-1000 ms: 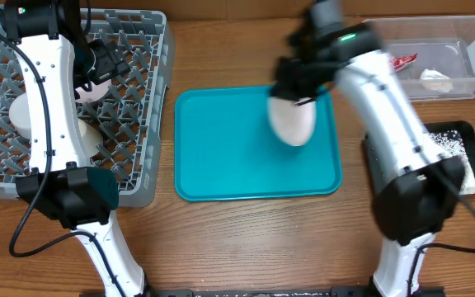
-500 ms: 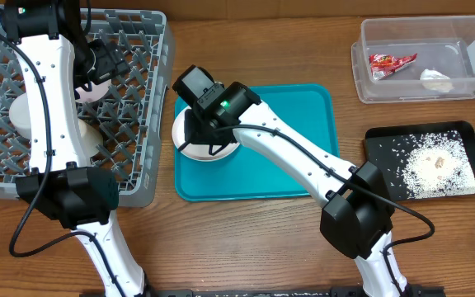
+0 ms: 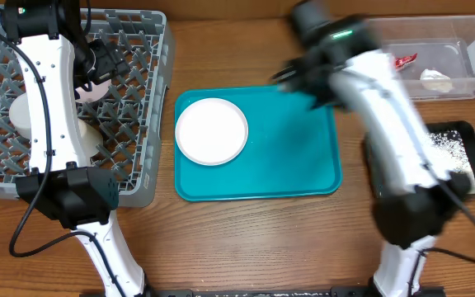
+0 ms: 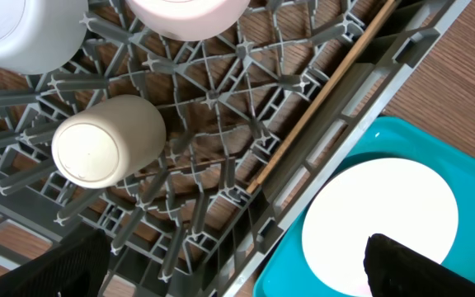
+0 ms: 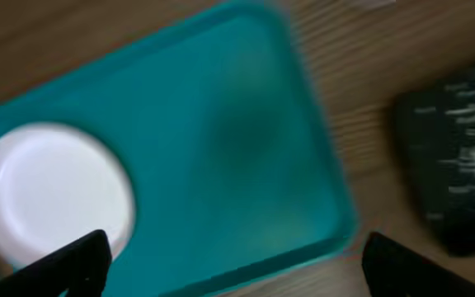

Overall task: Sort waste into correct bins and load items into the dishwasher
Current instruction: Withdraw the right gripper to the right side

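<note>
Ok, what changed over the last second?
The right gripper carried the plate from over the right part of the teal tray to its left end, set it down flat and let go. Its jaws are now open and the arm has swung back to the right. Unchanged: the left gripper open over the dish rack, the cup in it.
</note>
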You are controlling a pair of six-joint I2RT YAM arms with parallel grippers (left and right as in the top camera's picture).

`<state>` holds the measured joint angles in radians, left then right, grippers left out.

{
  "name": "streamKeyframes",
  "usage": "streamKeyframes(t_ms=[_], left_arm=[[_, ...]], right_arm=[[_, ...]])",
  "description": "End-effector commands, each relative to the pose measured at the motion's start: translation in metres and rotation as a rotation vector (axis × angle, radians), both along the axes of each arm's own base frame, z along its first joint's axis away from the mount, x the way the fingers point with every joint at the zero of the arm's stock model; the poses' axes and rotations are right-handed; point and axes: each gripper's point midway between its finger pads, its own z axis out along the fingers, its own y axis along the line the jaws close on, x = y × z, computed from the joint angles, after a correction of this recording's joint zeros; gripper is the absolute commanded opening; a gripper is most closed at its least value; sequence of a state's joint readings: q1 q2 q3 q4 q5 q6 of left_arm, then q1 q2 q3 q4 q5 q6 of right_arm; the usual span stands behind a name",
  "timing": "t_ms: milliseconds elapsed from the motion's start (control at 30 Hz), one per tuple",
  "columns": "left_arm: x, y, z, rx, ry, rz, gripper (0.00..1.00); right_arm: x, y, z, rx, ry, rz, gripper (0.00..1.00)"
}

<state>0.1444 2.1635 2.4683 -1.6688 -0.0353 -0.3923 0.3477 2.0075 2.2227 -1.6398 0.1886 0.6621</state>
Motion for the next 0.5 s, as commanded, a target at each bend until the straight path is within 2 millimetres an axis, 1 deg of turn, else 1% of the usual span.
streamKeyframes(t_ms=[0,100,200,233,267,333,367,467], left_arm=[[-0.002,0.002,0.014,0.020,-0.036,-0.005,1.00],[-0.002,0.002,0.014,0.020,-0.036,-0.005,1.00],[-0.002,0.002,0.014,0.020,-0.036,-0.005,1.00],[-0.001,0.002,0.014,0.019,-0.040,0.000,1.00],[0.005,0.002,0.015,0.013,-0.063,0.018,1.00],[0.021,-0.003,0.020,-0.031,-0.136,0.064,1.00],[0.025,-0.007,0.021,-0.058,-0.158,0.073,1.00],[0.027,-0.021,0.022,-0.144,-0.164,0.061,1.00]], right_arm=[[-0.002,-0.083,0.030,-0.115,-0.055,-0.163,1.00],[-0.001,-0.138,0.028,-0.131,-0.034,-0.256,1.00],[-0.006,-0.178,0.027,-0.113,-0.026,-0.365,1.00],[-0.007,-0.186,0.026,-0.087,-0.021,-0.390,1.00],[-0.009,-0.193,0.025,-0.060,-0.018,-0.414,1.00],[-0.011,-0.208,0.024,-0.021,-0.021,-0.462,1.00],[-0.012,-0.217,0.024,-0.019,-0.024,-0.484,1.00],[-0.016,-0.239,0.025,-0.020,-0.035,-0.542,1.00]])
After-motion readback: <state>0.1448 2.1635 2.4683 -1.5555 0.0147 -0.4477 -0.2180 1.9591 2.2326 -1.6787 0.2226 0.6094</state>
